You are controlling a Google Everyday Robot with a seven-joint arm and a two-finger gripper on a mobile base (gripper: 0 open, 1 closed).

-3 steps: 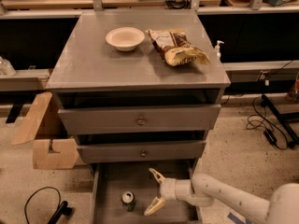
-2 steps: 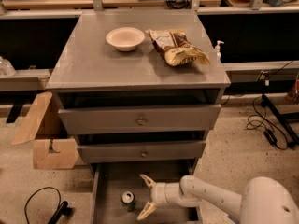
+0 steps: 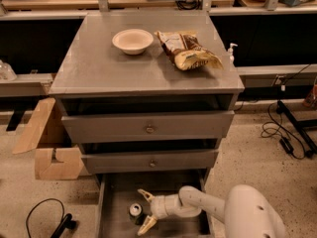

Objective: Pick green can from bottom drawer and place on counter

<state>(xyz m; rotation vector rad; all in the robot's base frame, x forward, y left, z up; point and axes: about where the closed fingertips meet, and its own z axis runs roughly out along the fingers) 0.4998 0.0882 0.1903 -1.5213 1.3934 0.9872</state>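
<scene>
The green can (image 3: pixel 135 211) stands upright on the floor of the open bottom drawer (image 3: pixel 116 187), left of middle, its silver top facing up. My gripper (image 3: pixel 144 211) is inside the drawer just right of the can, fingers spread open, one tip behind the can and one in front of it, not closed on it. My white arm (image 3: pixel 208 209) reaches in from the lower right. The counter (image 3: pixel 109 63) is the grey cabinet top above.
A white bowl (image 3: pixel 132 40) and a brown and yellow snack bag (image 3: pixel 187 49) lie on the counter's far half. Two shut drawers with brass knobs (image 3: pixel 149 129) sit above the open one. A cardboard box (image 3: pixel 47 143) and a black cable (image 3: pixel 44 217) are on the floor at left.
My gripper has moved left across the drawer floor, from well right of the can to right beside it, fingers still open. The can has not moved.
</scene>
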